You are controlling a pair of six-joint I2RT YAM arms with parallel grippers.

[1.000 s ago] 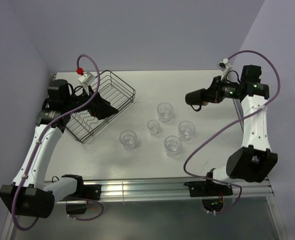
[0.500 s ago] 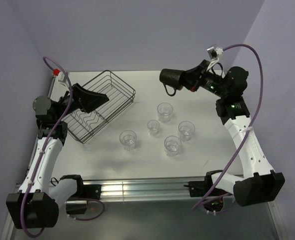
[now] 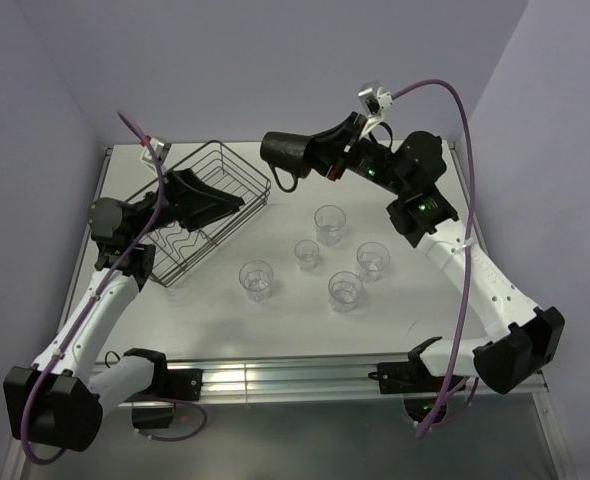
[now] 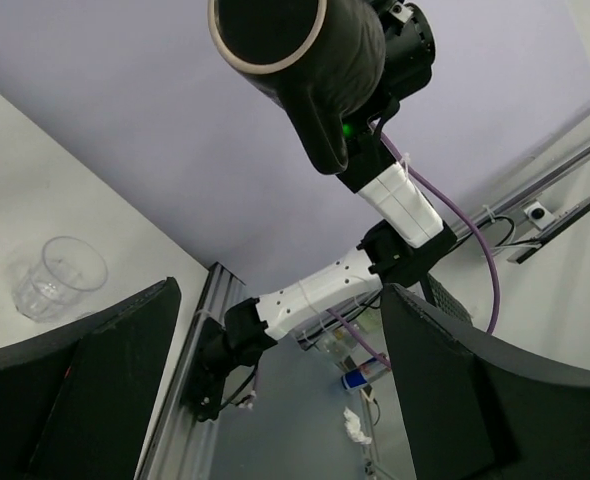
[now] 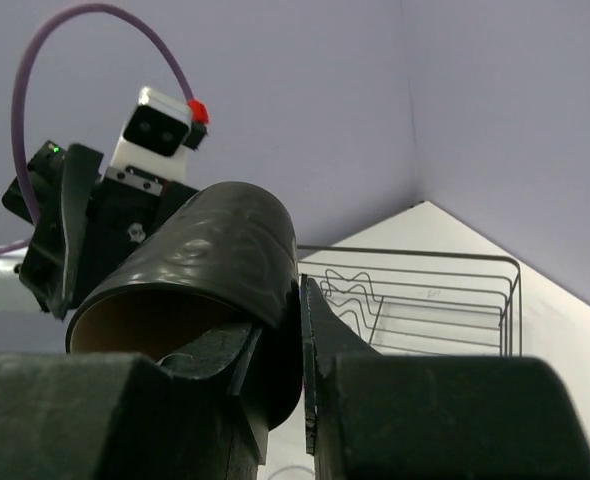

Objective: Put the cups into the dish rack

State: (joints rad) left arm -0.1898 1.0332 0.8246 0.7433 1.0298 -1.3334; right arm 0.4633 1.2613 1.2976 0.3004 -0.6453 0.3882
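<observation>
Our two arms were stretched toward each other.
Our left gripper (image 3: pixel 232 203) gaped wide; our right gripper (image 3: pixel 318 157) was clamped on the mug (image 3: pixel 283 151).

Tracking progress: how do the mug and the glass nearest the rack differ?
The mug is dark, the glass clear. The mug has a handle, the glass none. The right gripper holds the mug sideways in the air; the glass stands on the table. Neither is in the rack.

The right gripper (image 3: pixel 311 158), clamped on the dark mug (image 3: pixel 285 150), swings from the upper right of the frame to upper centre, just beside the dish rack (image 3: pixel 259 186). The left gripper (image 3: pixel 233 204), spread wide, lifts over the rack and turns rightward toward the mug.
</observation>
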